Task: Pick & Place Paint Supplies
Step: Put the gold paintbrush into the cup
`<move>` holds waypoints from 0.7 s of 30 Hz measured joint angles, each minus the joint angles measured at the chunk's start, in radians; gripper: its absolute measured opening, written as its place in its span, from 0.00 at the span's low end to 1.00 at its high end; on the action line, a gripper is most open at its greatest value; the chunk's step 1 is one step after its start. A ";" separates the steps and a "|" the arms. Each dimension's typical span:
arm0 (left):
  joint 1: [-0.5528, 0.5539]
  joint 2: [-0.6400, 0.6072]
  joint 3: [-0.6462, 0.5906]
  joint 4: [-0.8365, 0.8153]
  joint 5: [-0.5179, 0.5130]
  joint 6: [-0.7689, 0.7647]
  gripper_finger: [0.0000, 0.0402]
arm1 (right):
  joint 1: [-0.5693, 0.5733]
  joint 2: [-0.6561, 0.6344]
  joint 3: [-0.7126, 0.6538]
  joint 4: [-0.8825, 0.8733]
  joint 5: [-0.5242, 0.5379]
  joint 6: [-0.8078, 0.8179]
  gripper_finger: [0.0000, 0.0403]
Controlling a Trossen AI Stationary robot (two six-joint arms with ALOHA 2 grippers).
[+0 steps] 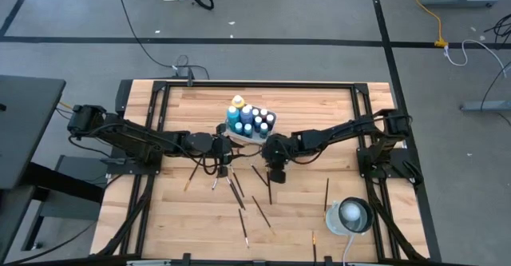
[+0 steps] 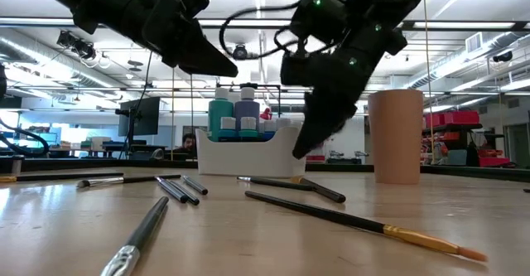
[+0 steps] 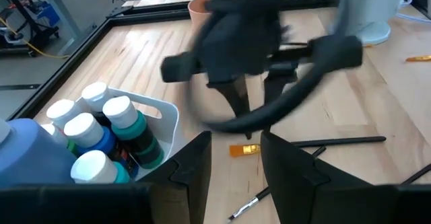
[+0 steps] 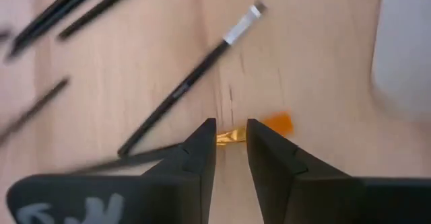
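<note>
Your inventory, ref white tray (image 1: 249, 136):
- Brushes (image 1: 239, 194): scattered near side of tray.
- R gripper (image 4: 231, 138): just beside tray, fingers straddling an orange-tipped brush (image 4: 277, 124), grip unclear.
- L gripper (image 3: 234, 158): beside tray, released, empty.
- Paint bottles (image 1: 247, 118): upright inside tray.

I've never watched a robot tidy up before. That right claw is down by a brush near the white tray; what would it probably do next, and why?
Probably finish closing and lift. The right gripper straddles the gold collar of an orange-tipped brush lying on the table, fingers close on either side; whether they pinch it yet is unclear. The tray of bottles is beside it.
</note>
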 joint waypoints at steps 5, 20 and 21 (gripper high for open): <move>0.000 0.000 0.000 0.004 0.000 -0.020 0.34 | 0.000 0.012 0.000 0.007 0.016 0.186 0.23; 0.000 0.000 -0.001 -0.002 0.006 -0.044 0.34 | -0.015 0.071 0.000 0.023 0.066 0.246 0.39; 0.000 0.000 -0.001 0.000 0.006 -0.044 0.34 | -0.015 0.070 0.001 0.015 0.063 0.250 0.39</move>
